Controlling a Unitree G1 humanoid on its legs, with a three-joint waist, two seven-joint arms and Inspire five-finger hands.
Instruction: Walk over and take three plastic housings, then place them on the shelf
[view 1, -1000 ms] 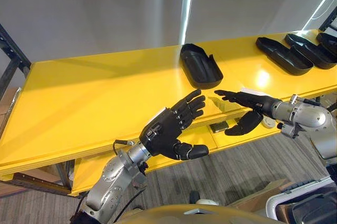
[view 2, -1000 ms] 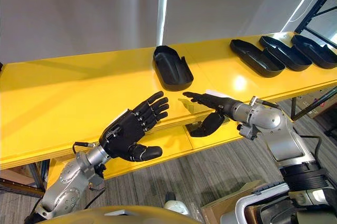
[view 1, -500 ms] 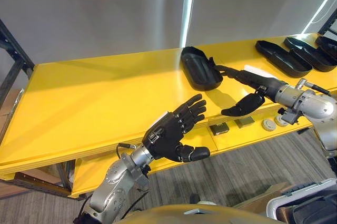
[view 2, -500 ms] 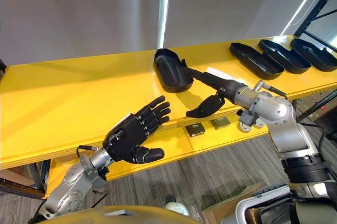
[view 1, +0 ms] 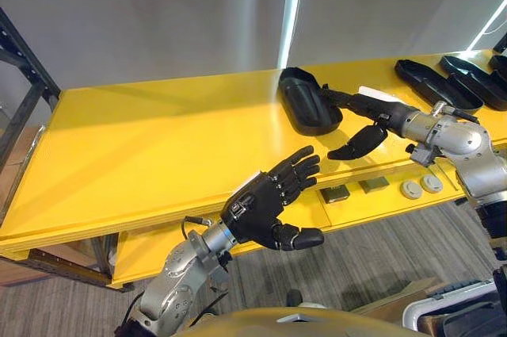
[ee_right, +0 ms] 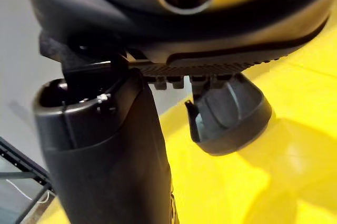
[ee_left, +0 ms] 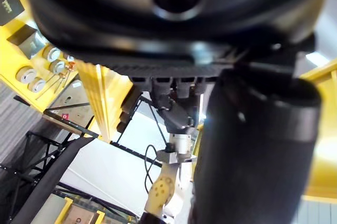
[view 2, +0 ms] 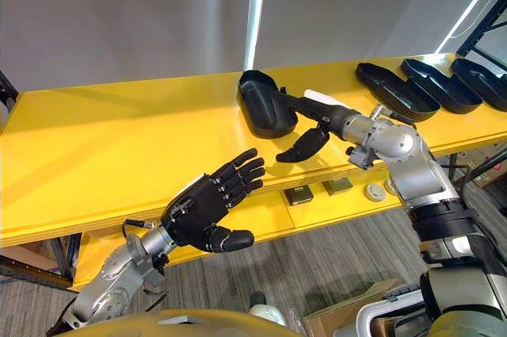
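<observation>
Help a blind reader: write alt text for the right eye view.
The robot's right hand, fingers straight, reaches the right rim of a black plastic housing on a yellow shelf. Its left hand hovers open by the front edge; three more housings lie far right.

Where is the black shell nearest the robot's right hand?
The plastic housing lies on the yellow board, right of centre in the eye views, the right hand at its right rim.
</observation>
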